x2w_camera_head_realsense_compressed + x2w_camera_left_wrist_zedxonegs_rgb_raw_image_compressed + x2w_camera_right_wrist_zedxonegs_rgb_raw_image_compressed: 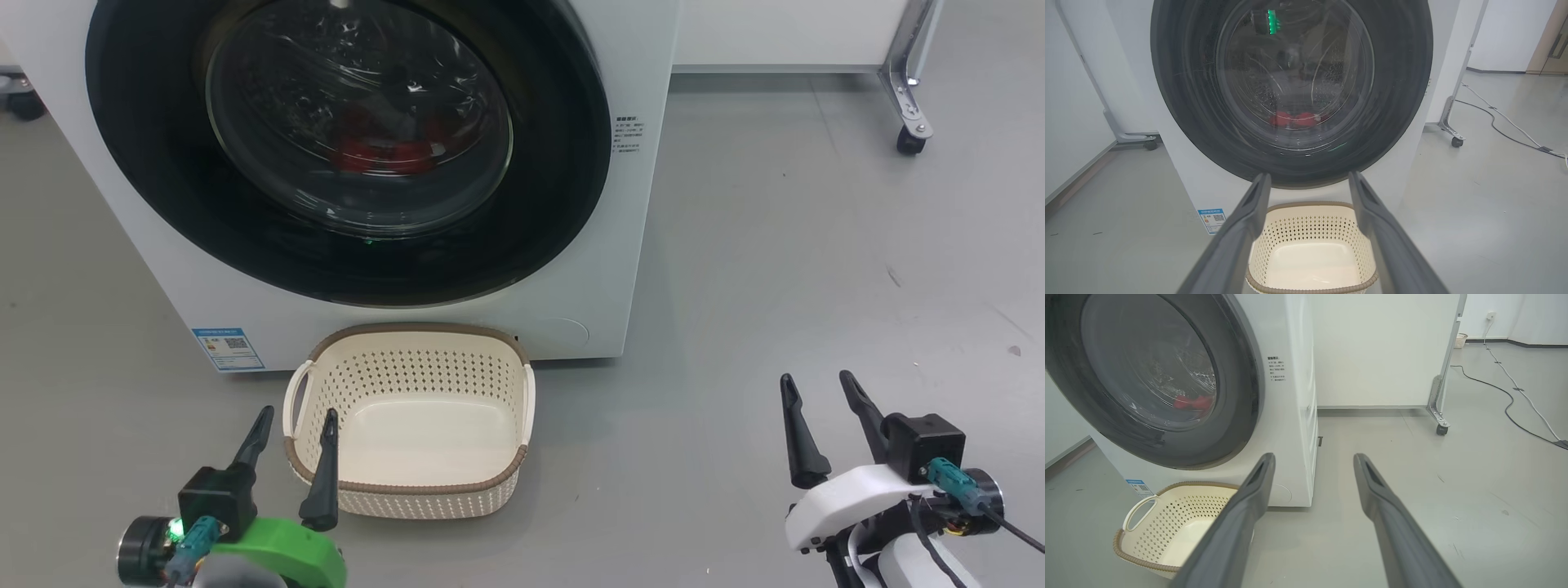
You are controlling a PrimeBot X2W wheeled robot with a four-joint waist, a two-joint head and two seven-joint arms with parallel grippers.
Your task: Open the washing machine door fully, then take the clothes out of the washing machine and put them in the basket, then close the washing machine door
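Note:
The white washing machine (629,245) stands ahead with its round black-rimmed door (539,212) shut flat against the front. Red clothes (384,151) show dimly through the glass at the drum's bottom, and again as clothes (1292,119) in the left wrist view. The cream basket (408,482) sits on the floor just before the machine, nothing inside it. My left gripper (295,416) hovers open at the basket's near left corner. My right gripper (819,380) is open over bare floor, well right of the machine. Both hold nothing.
Grey floor spreads to the right of the machine. A white partition on a metal leg with a caster (909,140) stands at the back right. Cables (1515,404) run along the floor further right. Another caster (1150,144) sits left of the machine.

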